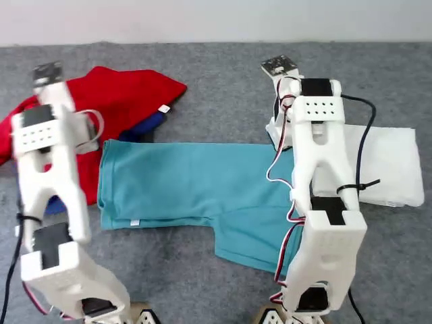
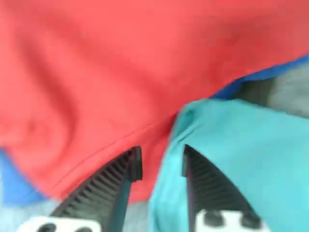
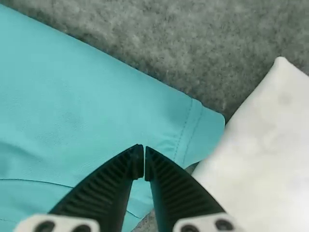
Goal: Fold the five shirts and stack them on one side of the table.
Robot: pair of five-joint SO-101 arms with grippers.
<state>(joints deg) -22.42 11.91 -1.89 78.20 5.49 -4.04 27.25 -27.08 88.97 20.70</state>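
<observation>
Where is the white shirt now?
In the high view the white shirt lies on the right side of the table, next to the collar end of the teal shirt.

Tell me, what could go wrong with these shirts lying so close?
The left arm's open jaws straddle the line where the red shirt meets the teal shirt, so they may pinch both and drag the red one. The right arm's shut jaws sit over the teal shirt's collar end beside the white shirt; a pull there could nudge it.

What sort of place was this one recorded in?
Probably a robot test bench for clothes folding: grey fabric-covered table, left arm and right arm over it, teal shirt folded in half lengthwise, red shirt and folded white shirt beside.
</observation>
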